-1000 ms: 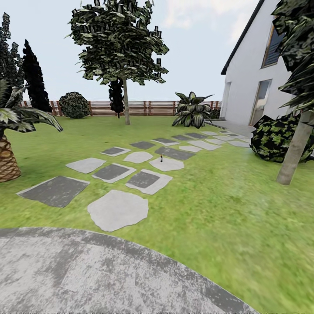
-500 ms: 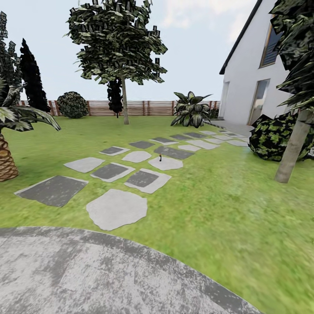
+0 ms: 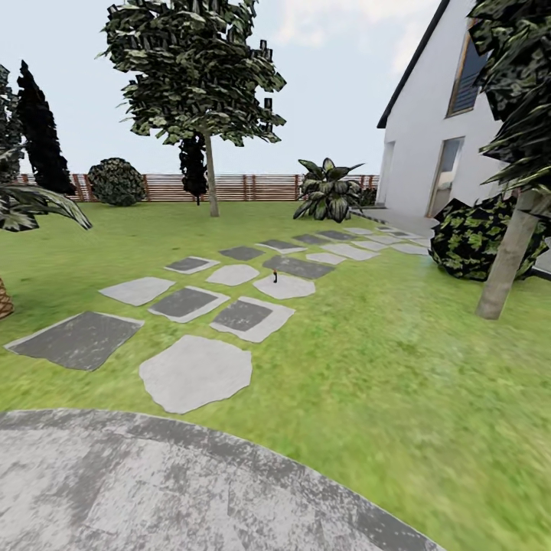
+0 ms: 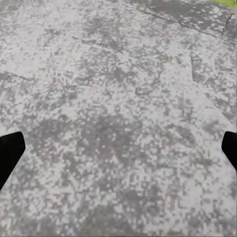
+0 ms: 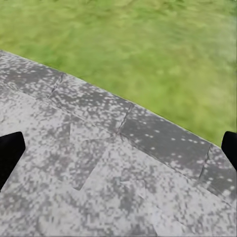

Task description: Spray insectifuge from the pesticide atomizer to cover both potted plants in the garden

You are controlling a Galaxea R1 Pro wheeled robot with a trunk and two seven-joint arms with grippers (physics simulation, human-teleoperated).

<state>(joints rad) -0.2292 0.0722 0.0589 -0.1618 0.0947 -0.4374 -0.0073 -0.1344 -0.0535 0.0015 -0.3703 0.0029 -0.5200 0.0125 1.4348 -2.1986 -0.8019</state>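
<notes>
The left gripper (image 4: 118,148) hangs over the round grey stone patio (image 4: 118,89), pointed down at it, its two black fingertips (image 4: 10,150) far apart at the opposite edges of the left wrist view, so it is spread wide and holds nothing. The right gripper (image 5: 118,148) is posed alike, tips spread wide and empty, over the patio's curved rim (image 5: 163,138), where the paving blocks meet the lawn (image 5: 138,49).

In the head view the patio (image 3: 153,490) fills the near ground. Beyond its edge the lawn (image 3: 398,367) stretches away, crossed by a path of pale and dark stepping stones (image 3: 195,373) running from near left toward the white house (image 3: 428,130) at far right. On a pale stone midway along that path stands a tiny dark upright object, the pesticide atomizer (image 3: 275,277), too small for detail. A tall leafy tree (image 3: 195,69) rises behind the path, and a wooden slat fence (image 3: 245,187) closes the far side. A broad-leaved plant (image 3: 329,190) grows near the house, a dark bush (image 3: 471,237) and a slanted trunk (image 3: 509,256) at right, and palm fronds (image 3: 38,205) at left.
</notes>
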